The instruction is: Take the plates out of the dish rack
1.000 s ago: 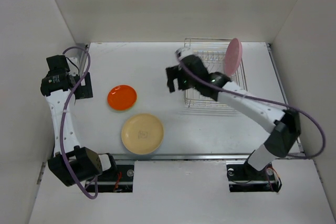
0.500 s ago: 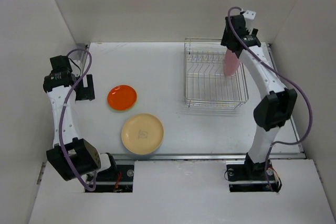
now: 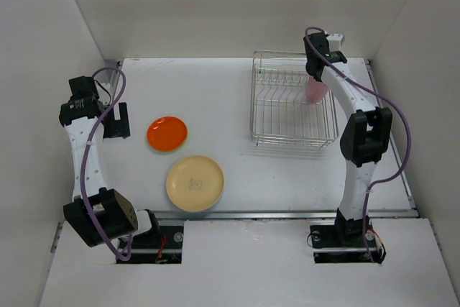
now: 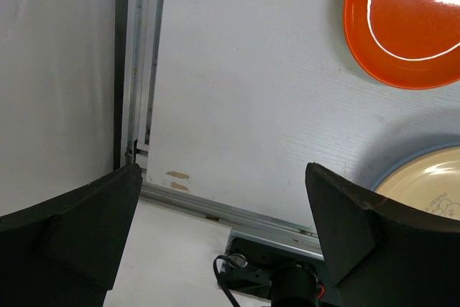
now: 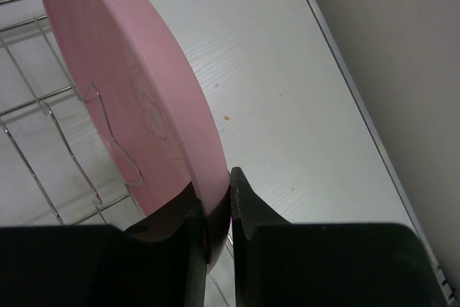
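A pink plate (image 3: 316, 88) (image 5: 136, 98) stands on edge at the right end of the wire dish rack (image 3: 280, 116). My right gripper (image 3: 321, 59) (image 5: 215, 210) is shut on its rim from above, one finger on each face. An orange-red plate (image 3: 167, 133) (image 4: 410, 19) lies flat on the table left of centre. A pale yellow plate (image 3: 195, 183) (image 4: 431, 185) lies nearer, on a blue one. My left gripper (image 3: 115, 120) (image 4: 223, 206) hangs open over the table's left edge, holding nothing.
White walls enclose the table on three sides. A metal rail (image 4: 136, 70) runs along the table's left edge, another (image 3: 381, 106) along the right, close to the rack. The rack's remaining slots (image 5: 43, 141) hold nothing.
My right arm swung from the rack's left side up over its right end and came down on the pink plate, its jaws shutting on the rim. The left arm barely moved.
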Motion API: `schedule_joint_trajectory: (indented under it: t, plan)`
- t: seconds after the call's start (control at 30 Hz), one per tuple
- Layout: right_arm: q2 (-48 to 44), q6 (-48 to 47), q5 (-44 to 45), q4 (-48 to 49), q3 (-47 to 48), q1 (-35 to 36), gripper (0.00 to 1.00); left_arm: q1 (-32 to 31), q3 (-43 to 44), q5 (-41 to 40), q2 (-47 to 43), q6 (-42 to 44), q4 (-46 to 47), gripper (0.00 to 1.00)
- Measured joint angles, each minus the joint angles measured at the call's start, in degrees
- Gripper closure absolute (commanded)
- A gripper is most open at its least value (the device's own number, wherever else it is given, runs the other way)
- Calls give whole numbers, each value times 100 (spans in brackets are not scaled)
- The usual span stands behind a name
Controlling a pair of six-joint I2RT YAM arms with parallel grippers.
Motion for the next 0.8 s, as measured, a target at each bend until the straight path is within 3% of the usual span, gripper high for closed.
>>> schedule_joint_trajectory:
  t: [0.2, 0.53, 0.63, 0.8]
  plan:
    - [-413, -68, 658, -79, -42, 302, 100, 0, 0, 20, 39, 0, -57, 4]
    - [-2264, -223, 1458, 98, 52, 1211, 100, 0, 0, 50, 42, -2, -68, 4]
    - [-2697, -393, 780, 184, -101, 1705, 100, 0, 0, 83, 42, -2, -70, 4]
    - [-3211, -634, -1864, 669, -1290, 2330, 100, 0, 0, 186, 42, -39, -70, 4]
